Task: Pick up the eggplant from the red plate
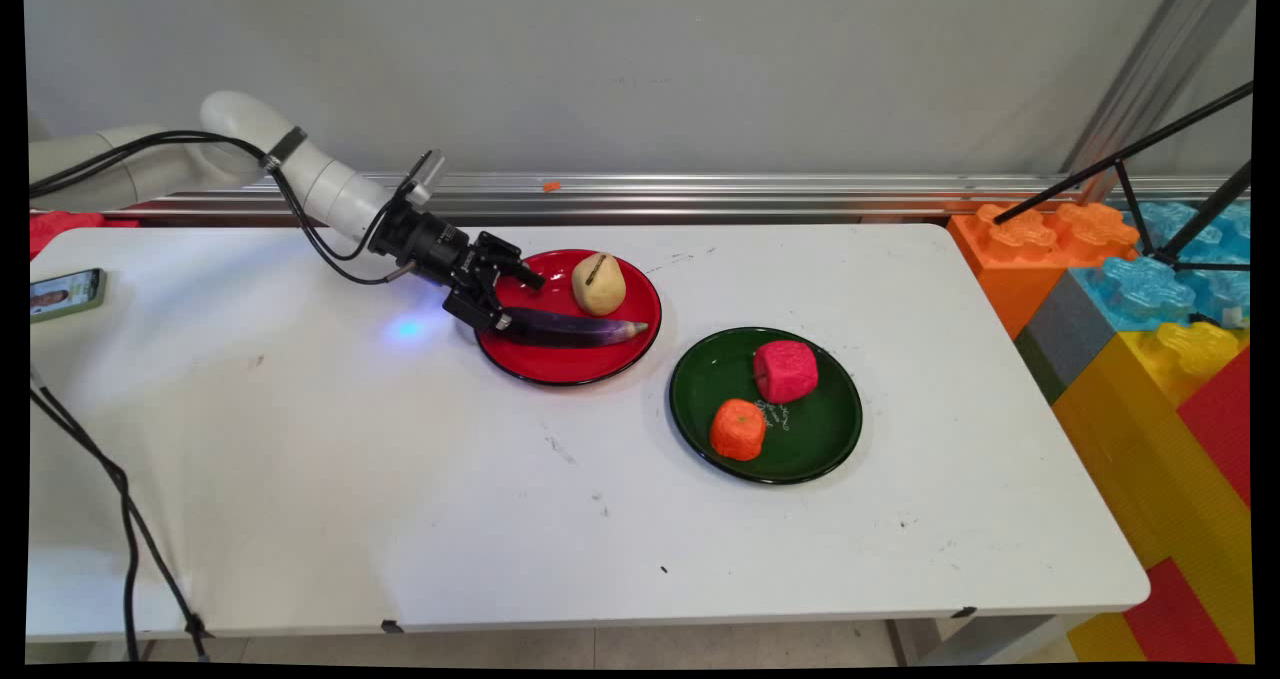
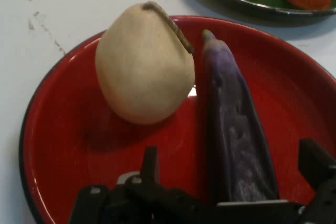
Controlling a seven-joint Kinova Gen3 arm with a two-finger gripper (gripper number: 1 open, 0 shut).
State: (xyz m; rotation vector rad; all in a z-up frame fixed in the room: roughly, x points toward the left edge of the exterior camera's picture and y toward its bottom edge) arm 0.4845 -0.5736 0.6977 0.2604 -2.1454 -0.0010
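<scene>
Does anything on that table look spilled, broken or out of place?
Nothing looks spilled or broken. The pear and eggplant sit on the red plate, two red-orange fruits on the green plate. The table has only scuff marks.

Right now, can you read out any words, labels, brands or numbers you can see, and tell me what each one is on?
No text can be read.
Green plate: pale lettering on its middle, beside the orange fruit, too small and blurred to read.
Phone at the table's left edge: lit screen shows a picture, no legible words.
</scene>
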